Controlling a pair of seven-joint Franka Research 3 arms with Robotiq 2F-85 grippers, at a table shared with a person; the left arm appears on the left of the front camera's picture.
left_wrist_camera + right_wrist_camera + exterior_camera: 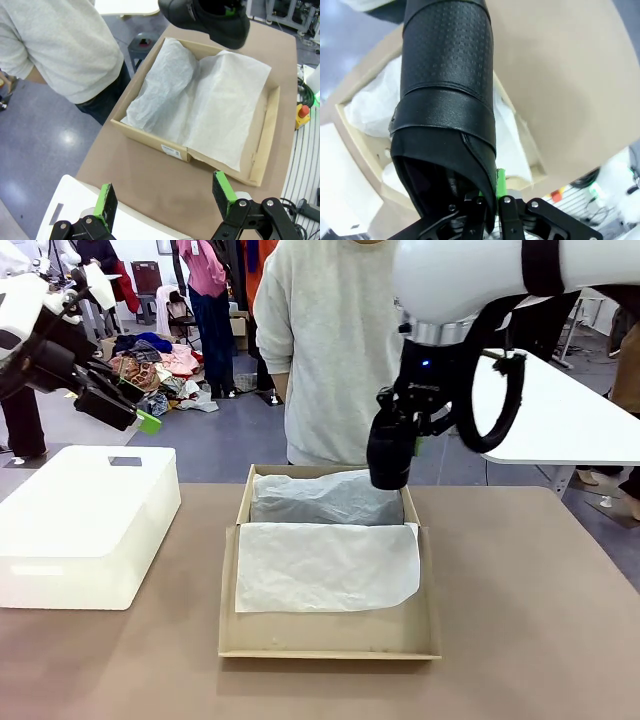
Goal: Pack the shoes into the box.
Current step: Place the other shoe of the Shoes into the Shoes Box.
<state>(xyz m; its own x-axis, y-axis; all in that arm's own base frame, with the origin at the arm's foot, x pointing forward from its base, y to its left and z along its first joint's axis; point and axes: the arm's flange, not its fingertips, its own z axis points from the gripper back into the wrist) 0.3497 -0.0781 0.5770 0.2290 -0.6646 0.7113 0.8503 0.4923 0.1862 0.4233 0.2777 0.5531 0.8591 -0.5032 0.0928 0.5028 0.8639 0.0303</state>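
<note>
Black shoe [390, 455] clamped in right tool [490, 202] over box [330, 645] far rim (toe down).

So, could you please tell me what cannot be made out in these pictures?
Front view: whatever lies under the humped white tissue paper in the brown cardboard box; the paper covers it.
Right wrist view: the toe end of the black leather shoe, cut off by the top edge.
Left wrist view: the small label on the box, print too small to read.
</note>
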